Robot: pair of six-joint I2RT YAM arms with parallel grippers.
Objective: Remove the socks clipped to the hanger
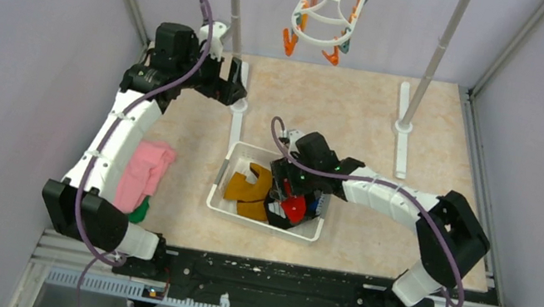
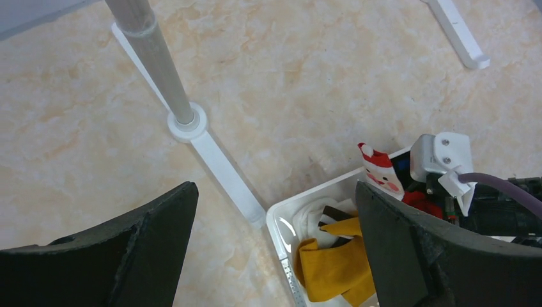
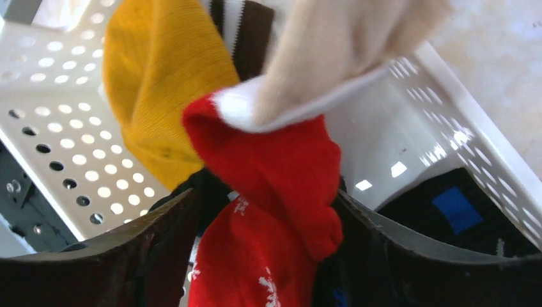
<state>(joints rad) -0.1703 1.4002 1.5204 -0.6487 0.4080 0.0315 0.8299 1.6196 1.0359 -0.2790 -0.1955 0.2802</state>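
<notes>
Right wrist view first, Mia: what sits between those fingers (image 3: 128,262)?

Red sock (image 3: 268,160), Tom! The right gripper (image 3: 265,198) is down inside the basket (image 3: 57,115) with its jaws parted, and the sock lies loose in the gap. The Santa-face end points away from the wrist and the other end back toward it, so its long axis runs along the fingers, not across them. Whether a pad brushes it, I can't tell.

And around it?

Mustard sock (image 3: 160,77) by the basket's perforated wall. The cream part (image 3: 339,45) is the red sock's own Santa face, and a black sock (image 3: 460,211) with a blue patch lies toward the opposite wall. All inside the basket.

The left gripper (image 2: 275,188)?

Spread wide, nothing in it, hovering over the table (image 2: 319,77) just outside the basket's far left corner, right beside the rack pole (image 2: 153,57).

Top external now: where's the hanger (image 1: 330,12)?

Well beyond the basket's far side, hung high on that same rack. I make out only orange and teal clips (image 1: 289,42), no sock, though it's small from here. My read is that the job looks all but done. If anything is left up there, the left arm is nearer, with the pole close at its side. For the right, the way out is straight up from the basket, and the risk is the sock snagging on a finger. The pink cloth (image 1: 143,173) lies off the basket's left side, out of play.
</notes>
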